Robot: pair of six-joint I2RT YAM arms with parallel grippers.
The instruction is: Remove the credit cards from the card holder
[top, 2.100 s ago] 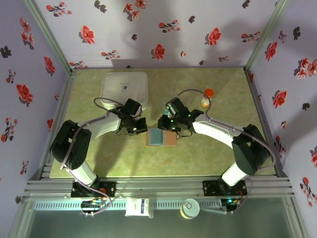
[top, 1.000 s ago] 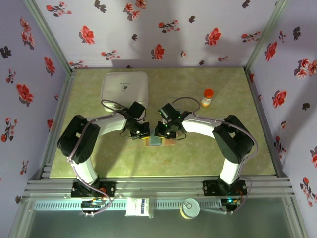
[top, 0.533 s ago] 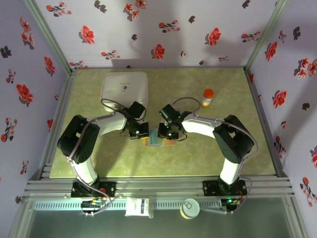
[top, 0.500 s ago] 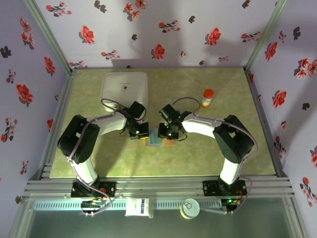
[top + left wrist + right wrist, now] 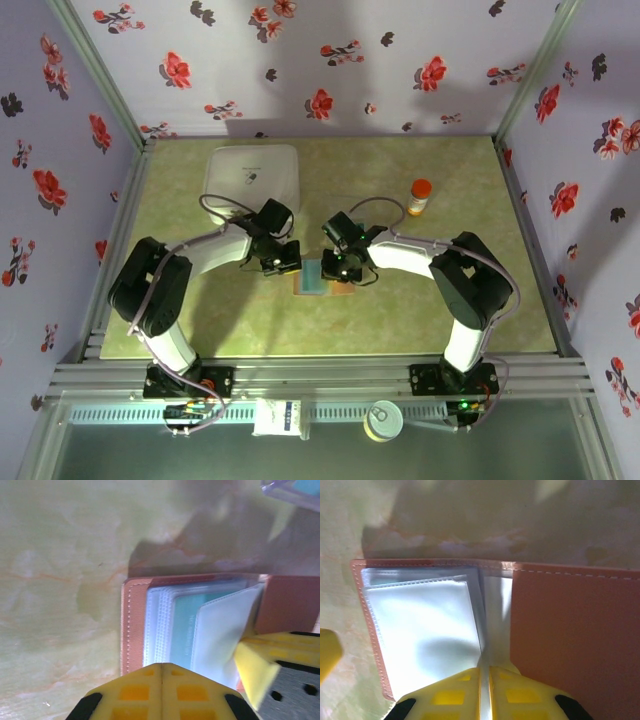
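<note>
The card holder lies open on the green table between both grippers, its reddish-brown leather framing clear sleeves. A teal credit card shows through one sleeve; other cards are hidden. My left gripper is shut, its yellow tips over the sleeves' near edge. My right gripper is shut on a clear sleeve by the fold, beside the brown flap; in the top view it sits at the holder's right side. One right fingertip lifts a sleeve.
A white square box stands behind the left gripper. An orange-capped bottle stands at the back right. Flowered walls close in the table on three sides. A clear plastic edge shows beyond the holder.
Over two seconds the right gripper came down onto the card holder. In the last half second the left arm shifted slightly; the right has hardly moved.
</note>
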